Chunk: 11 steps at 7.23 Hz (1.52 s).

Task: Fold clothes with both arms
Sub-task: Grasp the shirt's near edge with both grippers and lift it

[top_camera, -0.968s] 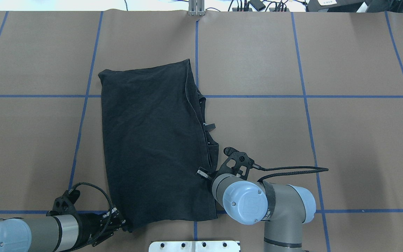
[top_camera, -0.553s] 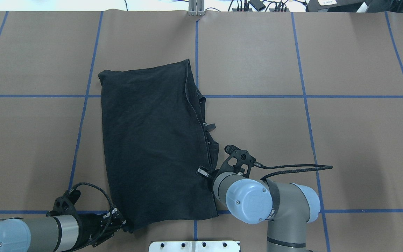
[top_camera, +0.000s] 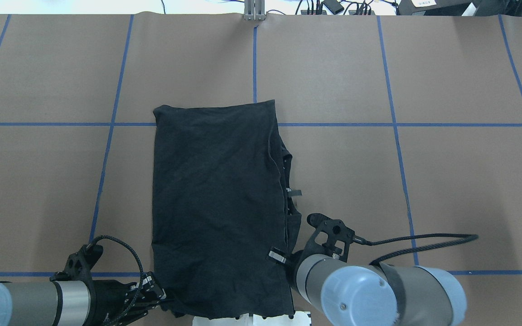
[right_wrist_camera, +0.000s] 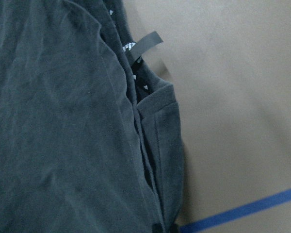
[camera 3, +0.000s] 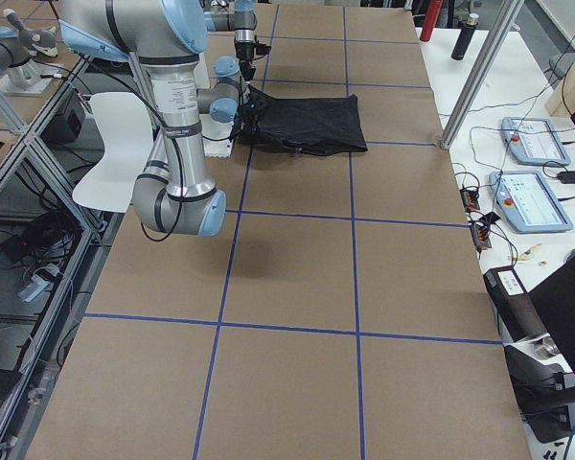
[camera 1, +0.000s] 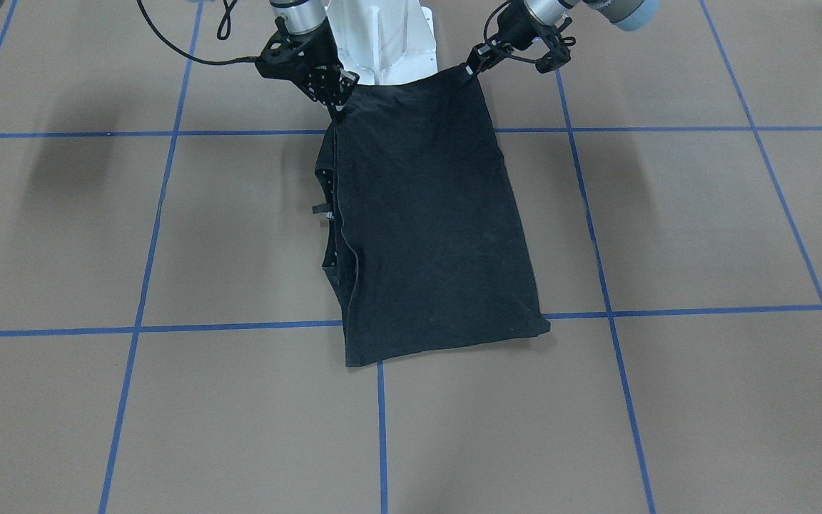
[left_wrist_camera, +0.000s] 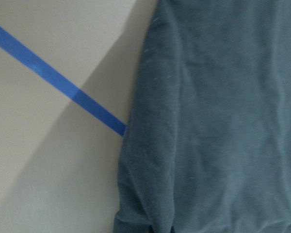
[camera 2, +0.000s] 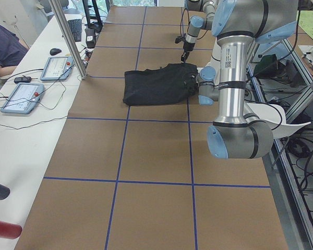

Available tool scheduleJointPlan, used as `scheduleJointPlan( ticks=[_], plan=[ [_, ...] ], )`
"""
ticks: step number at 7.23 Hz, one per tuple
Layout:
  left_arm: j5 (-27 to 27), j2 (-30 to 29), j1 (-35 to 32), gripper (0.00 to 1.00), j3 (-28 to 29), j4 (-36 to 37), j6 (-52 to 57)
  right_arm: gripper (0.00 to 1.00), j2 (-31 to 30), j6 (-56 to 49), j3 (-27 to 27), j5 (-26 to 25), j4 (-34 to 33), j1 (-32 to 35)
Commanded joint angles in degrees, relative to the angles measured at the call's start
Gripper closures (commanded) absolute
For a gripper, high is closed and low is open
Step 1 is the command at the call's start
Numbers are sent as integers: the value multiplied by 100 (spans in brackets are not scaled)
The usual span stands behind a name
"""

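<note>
Now, T-shirt [top_camera: 218, 203]: it lies folded lengthwise into one long black panel on the counter [top_camera: 424, 181]. A little white print shows by the neck label. Its far hem sits just past a blue tape line [top_camera: 333, 124], and its near edge hangs raised in front of the white pedestal base [camera 1: 382, 36].
Left pincer [camera 1: 469, 70]: clamped on the near corner on the robot's left. Its wrist view shows cloth running down to the bottom of the frame.
Right pincer [camera 1: 337, 100]: clamped on the opposite near corner, right at the stacked layer edges.
Reason for hold: I judge that the two corner grips keep the near edge stretched straight between them, so the panel can be carried over itself without sagging in the middle.
Layer edge: on the robot's right side the layers do not line up. A sleeve [top_camera: 288, 165] and a neck label [top_camera: 295, 192] stick out past the top layer.
Far hem: unheld and flat on the counter, both corners free.
Open room: I see bare counter surface beyond the far hem and on both long sides. Nothing stands in the way of a forward fold.
Limit: the near edge already sits at the pedestal base, so I judge there is no room to pull further back.
Risk: I expect the protruding sleeve to slide out further once the panel is lifted.
</note>
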Motion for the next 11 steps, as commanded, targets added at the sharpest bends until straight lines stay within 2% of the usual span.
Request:
scheduleJointPlan(
  ticks=[1,2,3,4,5,6,7,8,9,11],
  plan=[
    [-498,67,-275,100,-539,66,17,100,-87,-21,815,18,-721,-142],
    [-779,-29,-582,100,-505,423,17,100,-26,-30,765,27,-759,67],
    [-791,-239,-847,100,-470,653,321,100,-8,-47,730,27,-768,348],
    [-782,-624,-1093,100,-261,977,751,100,-8,-74,634,36,-768,594],
    [-791,-1263,-1391,100,159,1381,877,100,18,-83,555,27,-768,788],
    [-799,-1687,-1612,100,450,1646,1191,100,218,-83,249,36,-768,973],
    [-860,-1743,-1840,100,488,1718,1360,100,603,-100,-345,36,-759,1157],
    [-1218,-1744,-2147,100,480,1719,1527,100,885,-239,-734,27,-759,1255],
    [-1578,-1752,-2463,100,480,1719,1537,100,906,-337,-773,44,-759,1334],
    [-1740,-1761,-2720,100,480,1719,1546,100,915,-617,-773,281,-759,1623]
  ],
)
